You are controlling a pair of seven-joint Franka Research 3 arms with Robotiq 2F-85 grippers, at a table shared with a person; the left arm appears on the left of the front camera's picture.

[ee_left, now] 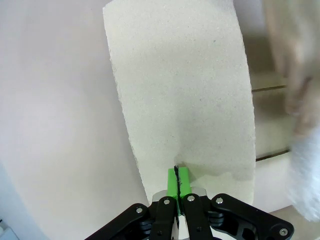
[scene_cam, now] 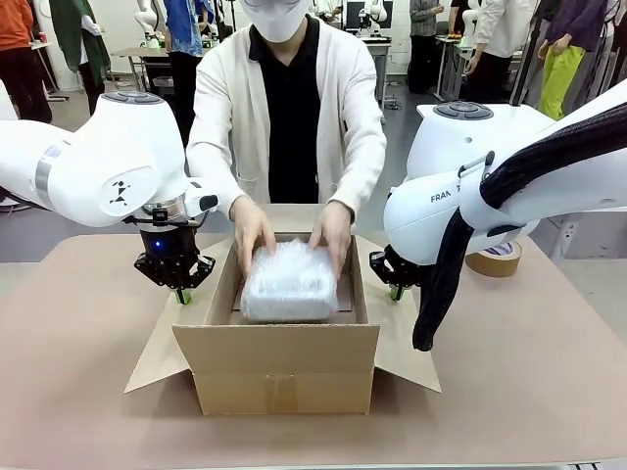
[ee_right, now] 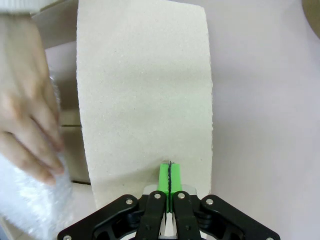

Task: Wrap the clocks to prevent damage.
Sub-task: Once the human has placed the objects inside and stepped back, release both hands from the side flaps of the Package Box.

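The clocks show as a whitish bubble-wrap bundle inside the open brown cardboard box, with both of the person's hands on its far end. My left gripper is shut, its green tips down on the box's left flap. My right gripper is shut too, its tips on the right flap. In the left wrist view my left gripper touches the flap's near end and the bundle shows at the right edge. The right wrist view has my right gripper, the bundle and a hand.
A brown tape roll lies on the table behind my right arm. The box's front flap stands up along the box's near side. People stand in the background beyond the person.
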